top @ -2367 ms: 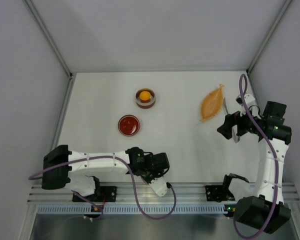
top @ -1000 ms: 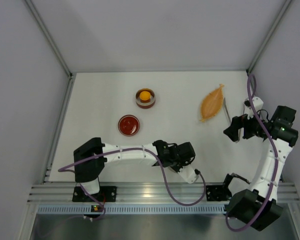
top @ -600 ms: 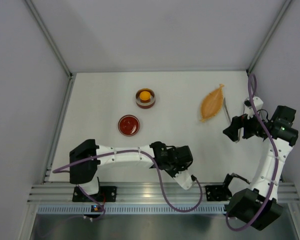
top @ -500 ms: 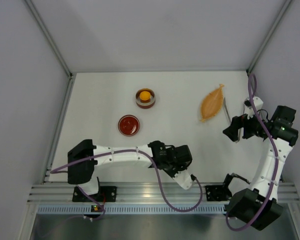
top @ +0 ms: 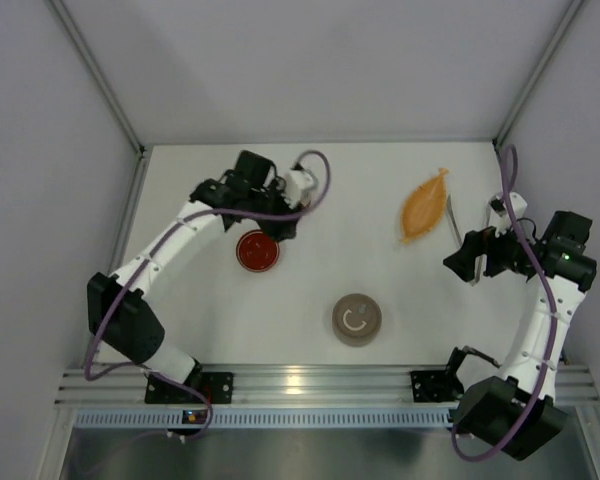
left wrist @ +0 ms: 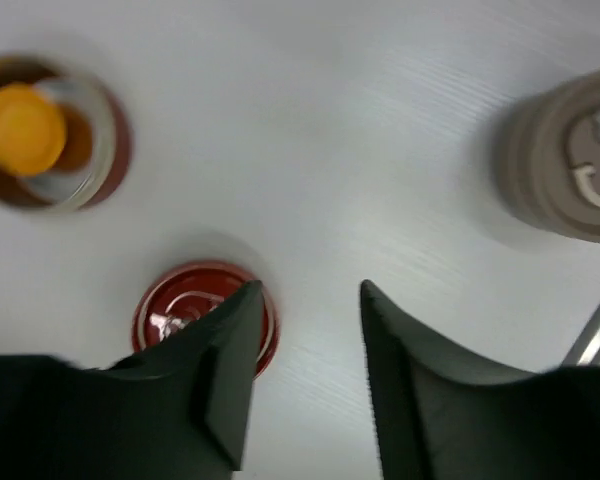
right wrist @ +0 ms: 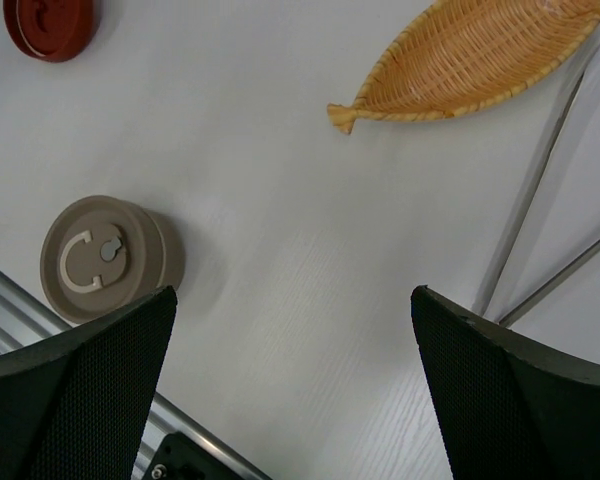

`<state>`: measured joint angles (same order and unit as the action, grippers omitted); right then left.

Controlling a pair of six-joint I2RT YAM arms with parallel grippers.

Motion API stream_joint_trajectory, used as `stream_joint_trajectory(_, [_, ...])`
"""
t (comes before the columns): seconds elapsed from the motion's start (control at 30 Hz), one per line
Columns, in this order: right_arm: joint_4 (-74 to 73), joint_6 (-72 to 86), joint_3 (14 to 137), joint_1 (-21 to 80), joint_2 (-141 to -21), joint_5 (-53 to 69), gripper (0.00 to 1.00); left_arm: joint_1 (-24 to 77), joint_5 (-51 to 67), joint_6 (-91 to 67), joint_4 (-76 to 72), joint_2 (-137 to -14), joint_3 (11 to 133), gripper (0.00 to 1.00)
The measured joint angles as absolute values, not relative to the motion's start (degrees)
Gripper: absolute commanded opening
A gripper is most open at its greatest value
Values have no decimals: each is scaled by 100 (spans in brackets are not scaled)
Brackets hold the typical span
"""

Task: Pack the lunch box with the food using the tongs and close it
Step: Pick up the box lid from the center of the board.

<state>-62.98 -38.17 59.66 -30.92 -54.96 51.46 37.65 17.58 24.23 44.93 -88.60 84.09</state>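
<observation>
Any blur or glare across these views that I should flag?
Left wrist: motion blur smears the orange food and beige container, small glints on the red dish. Right wrist: sharp, basket weave crisp. Top external: even light, soft shadows, no glare.
</observation>
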Motion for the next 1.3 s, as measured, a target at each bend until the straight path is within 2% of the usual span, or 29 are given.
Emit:
stream_joint_trajectory(0.1, [-6292, -3732, 5966, -3092, -5551, 5245, 99, 1973, 2491, 2071, 4521, -8960, 8399, 57])
stream_joint_trajectory(0.2, [-6263, -3625, 5966, -3092, -5640, 5330, 99, 637, 3153, 2049, 4779, -9345, 8545, 61])
stream_joint_trajectory(0.37, [-6204, -3411, 5966, -3046, -5708, 5413, 99, -482, 4244, 2263, 5262, -10484, 8980, 59])
stream_joint_trajectory(0.47, [-6167, -3282, 5964, -3002, -5739, 5415, 99, -904, 4904, 2324, 5605, -11273, 9209, 63])
stream_joint_trajectory(0.7, [-5916, -3037, 5948, -2818, -5870, 5402, 99, -1059, 5894, 2388, 5981, -12521, 9338, 63])
stream_joint_trajectory(1.1, [-5389, -2528, 5741, -2185, -5878, 5177, 99, -851, 5804, 2331, 5621, -12519, 8921, 62])
stream_joint_trajectory(1.3, [-5201, -2355, 5732, -2084, -5878, 5135, 99, -762, 5743, 2504, 5566, -12525, 8801, 58])
